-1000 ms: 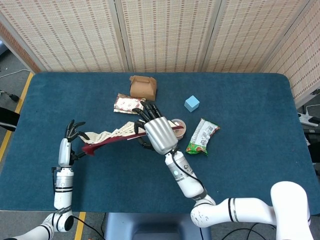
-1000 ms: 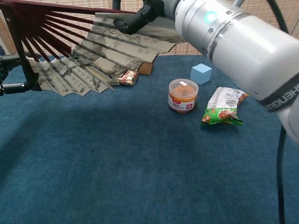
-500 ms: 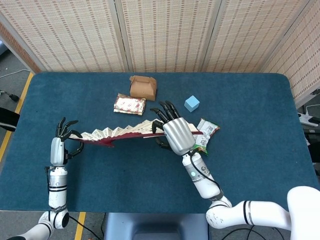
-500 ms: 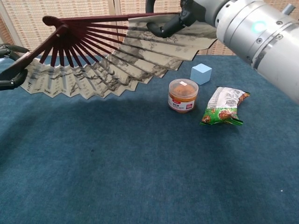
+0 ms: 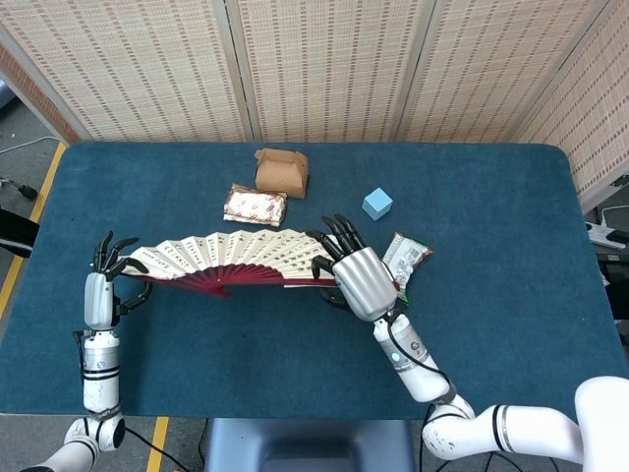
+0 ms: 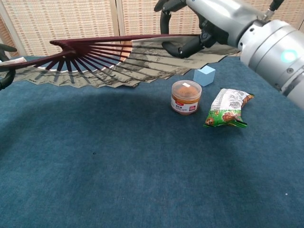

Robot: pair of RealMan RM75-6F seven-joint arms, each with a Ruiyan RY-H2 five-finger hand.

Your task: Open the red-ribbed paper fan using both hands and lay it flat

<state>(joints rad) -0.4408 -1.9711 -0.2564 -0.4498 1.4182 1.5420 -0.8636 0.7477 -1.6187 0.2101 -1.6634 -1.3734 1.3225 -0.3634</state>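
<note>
The red-ribbed paper fan (image 5: 231, 261) is spread wide and held in the air above the table, nearly level. Its dark red ribs (image 6: 90, 52) and painted paper show from below in the chest view. My left hand (image 5: 103, 280) grips the fan's left end rib. My right hand (image 5: 359, 275) holds the right end rib, fingers curled around it (image 6: 190, 40). Both hands are far apart, one at each end of the fan.
Under and beside the fan stand a small orange-lidded jar (image 6: 185, 97), a green snack bag (image 6: 228, 108) and a light blue cube (image 6: 204, 75). A brown box (image 5: 282, 171) and a flat red-and-white packet (image 5: 255, 205) lie further back on the blue table (image 5: 491, 324).
The fan has opened wider. My left hand moved left and my right hand moved right. The fan has tilted from steep to nearly flat.
</note>
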